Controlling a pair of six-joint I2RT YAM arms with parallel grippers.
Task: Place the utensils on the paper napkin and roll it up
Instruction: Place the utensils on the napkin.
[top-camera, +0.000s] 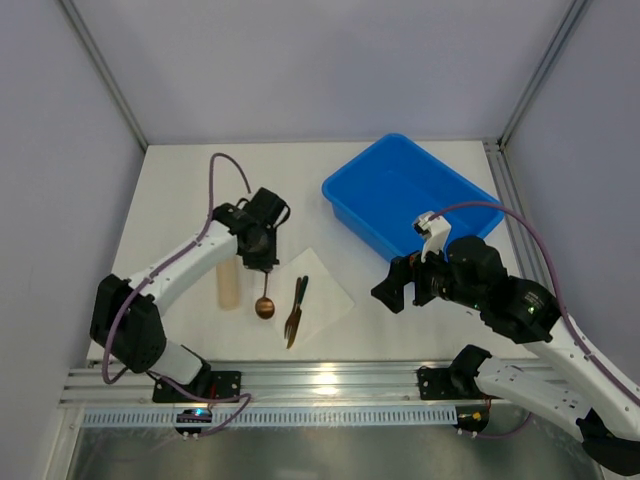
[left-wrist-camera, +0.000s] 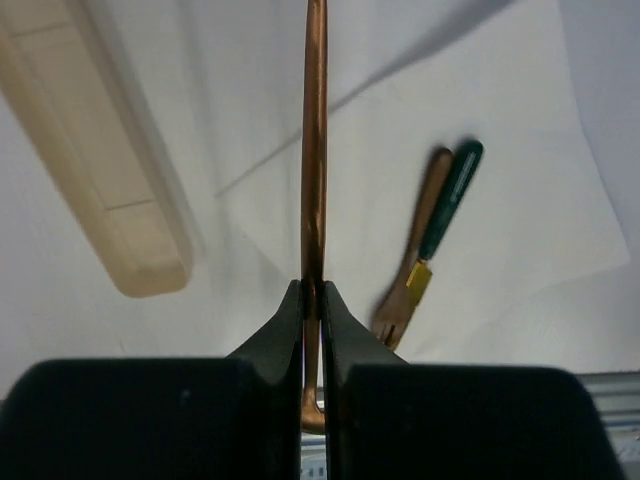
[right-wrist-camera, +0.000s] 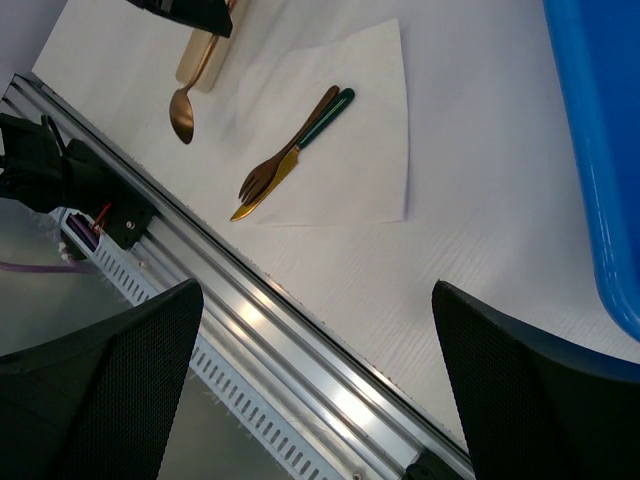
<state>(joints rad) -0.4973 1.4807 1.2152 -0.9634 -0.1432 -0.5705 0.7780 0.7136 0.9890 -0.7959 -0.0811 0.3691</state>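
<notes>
The left end effector (top-camera: 260, 258) is clamped tight on the thin handle of the spoon (left-wrist-camera: 315, 150), bowl hanging down. I take it that high pinch is for carrying the spoon across and laying it flat beside its mates. The bowl sits right at the left edge of the paper napkin (top-camera: 325, 285); I can't tell whether it touches the counter (top-camera: 180, 200). The fork (right-wrist-camera: 262, 176) already lies on the napkin, tight against a green-handled knife (right-wrist-camera: 325, 112), so the spoon looks like the last piece. A tan oblong case lies just left of the spoon, close enough to be bumped. The right end effector (right-wrist-camera: 316, 300) waits with its jaws wide apart and empty, near a blue bin (top-camera: 440, 180).
</notes>
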